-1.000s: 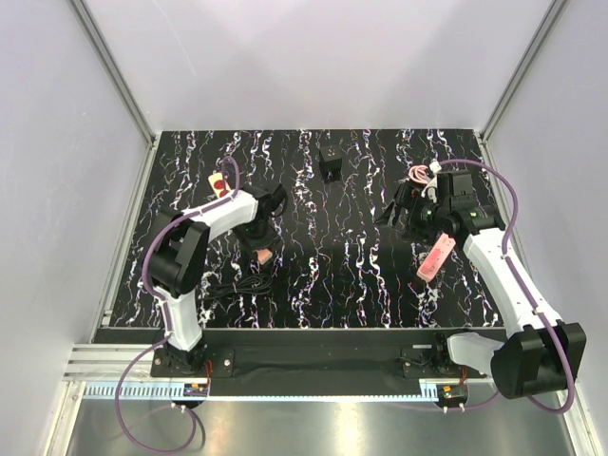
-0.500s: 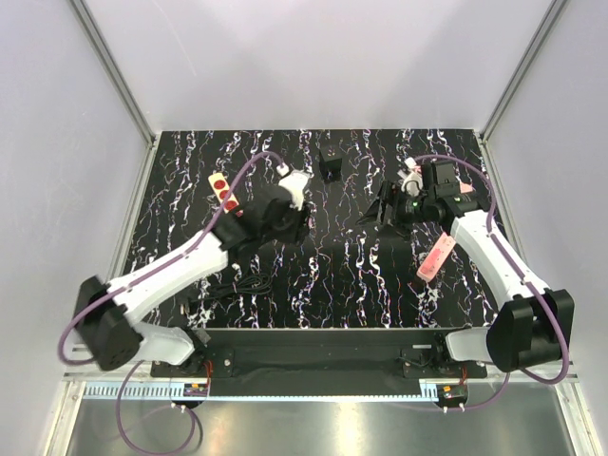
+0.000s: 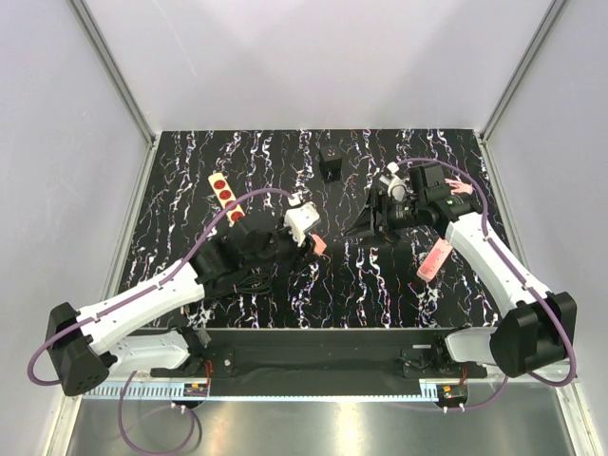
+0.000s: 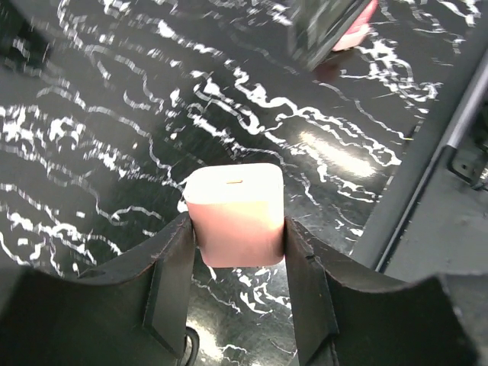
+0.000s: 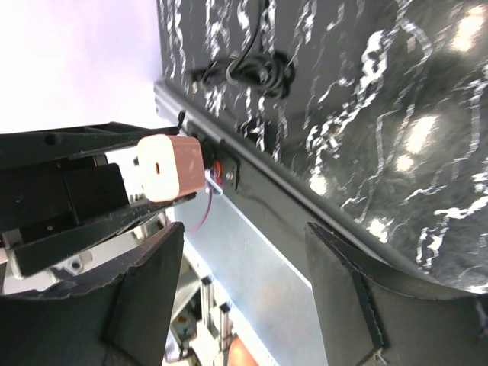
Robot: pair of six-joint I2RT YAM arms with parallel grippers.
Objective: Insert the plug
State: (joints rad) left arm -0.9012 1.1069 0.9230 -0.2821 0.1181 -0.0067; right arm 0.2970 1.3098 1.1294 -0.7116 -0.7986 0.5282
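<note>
Seeing the pink plug [image 4: 235,213] pinched tight between both fingers of the left gripper [image 4: 238,229], held over the black marbled table [image 3: 361,285] a bit left of the middle, its end with the small slot turned right toward the other arm. Over there, finding the right gripper [image 5: 245,229] spread wide with nothing between its fingers, facing the plug and not touching it. Also spotting a yellow power strip [image 3: 226,196] with red sockets lying far-left, a coiled black cable [image 5: 248,69] near-left and a pink stick [image 3: 434,258] on the right.
</note>
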